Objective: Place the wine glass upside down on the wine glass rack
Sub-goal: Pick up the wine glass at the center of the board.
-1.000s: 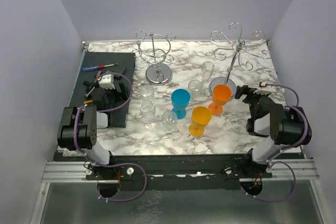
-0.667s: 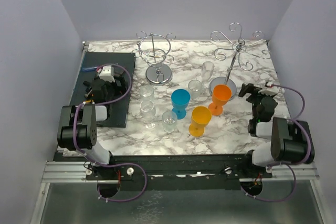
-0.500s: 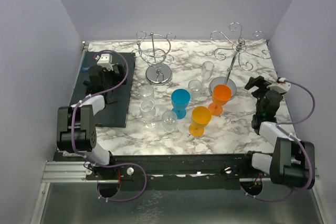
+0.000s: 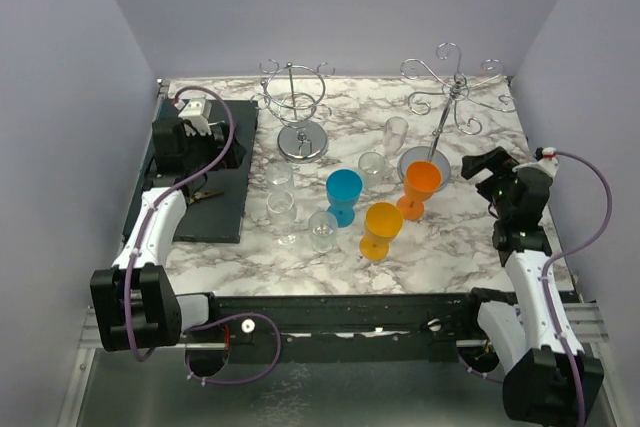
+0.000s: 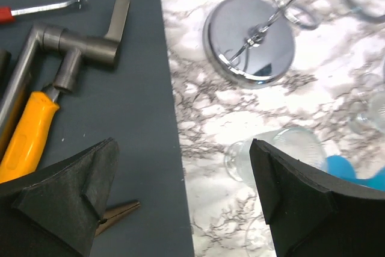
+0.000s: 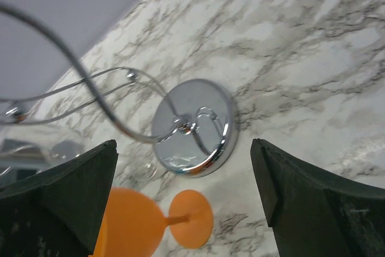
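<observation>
The left tool (image 5: 181,145) hangs with its jaws spread wide and nothing between them. Straight beneath it runs the edge where the dark mat (image 5: 120,124) meets the marble worktop (image 5: 198,106). Under its left finger, on the mat, lie a yellow-handled tool (image 5: 27,136) and a grey metal handle (image 5: 78,43). By its right finger stands a clear glass (image 5: 283,148), with the blue glass (image 5: 343,170) just past it. Ahead of the tool is the round chrome foot of the left rack (image 5: 249,43).

The right tool (image 6: 182,145) is also spread wide and holds nothing. It is raised over the worktop, and the chrome foot of the right rack (image 6: 192,127) lies directly between its fingers in the wrist view. The rack's curled wire arms sweep off to the tool's left. Just nearer than that foot stands the orange glass (image 6: 129,221), upright, its disc base close beside the rack's foot.

From above, the amber glass (image 4: 382,222) and several clear stemmed glasses (image 4: 281,209) stand upright between the two tools, on the worktop in front of both racks.
</observation>
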Controlling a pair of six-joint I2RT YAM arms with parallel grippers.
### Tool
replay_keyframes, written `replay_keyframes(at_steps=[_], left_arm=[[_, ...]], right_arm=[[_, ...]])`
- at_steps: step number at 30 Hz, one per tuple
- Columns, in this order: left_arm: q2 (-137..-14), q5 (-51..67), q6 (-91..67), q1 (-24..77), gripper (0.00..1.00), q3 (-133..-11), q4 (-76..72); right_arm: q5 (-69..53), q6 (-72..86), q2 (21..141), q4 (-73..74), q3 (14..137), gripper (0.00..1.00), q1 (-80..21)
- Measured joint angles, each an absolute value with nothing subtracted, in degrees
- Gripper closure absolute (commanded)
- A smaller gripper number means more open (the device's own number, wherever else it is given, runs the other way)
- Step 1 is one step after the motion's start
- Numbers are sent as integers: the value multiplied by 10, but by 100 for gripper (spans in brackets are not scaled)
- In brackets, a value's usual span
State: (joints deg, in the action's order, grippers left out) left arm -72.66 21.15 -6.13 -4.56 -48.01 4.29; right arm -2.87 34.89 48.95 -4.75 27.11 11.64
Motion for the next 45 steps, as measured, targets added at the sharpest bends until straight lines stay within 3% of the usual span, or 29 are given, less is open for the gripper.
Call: replay_keyframes(at_steps=[8,16,22,27,33,37,45], left_arm=[[-694,251,-62,-46,1,-616,169],[-711,266,-56,-46,1,-662,248],[-726,267,-49,-46,1,-671,289],[-726,267,-44,-46,1,-686,300],[-727,276,-39,-46,1,-697,313],[-727,284,-39,-46,1,-706,325],[-730,310,-39,-46,1,-723,345]], right_arm=[[-42,306,400,122,381,0,59],[-89,275,421,218,488,0,23],[-98,271,452,263,517,1,-58],[-83,275,470,296,529,4,-156],[43,291,548,332,608,7,-383],[131,304,634,345,667,19,-514],[161,313,735,344,680,30,-553]])
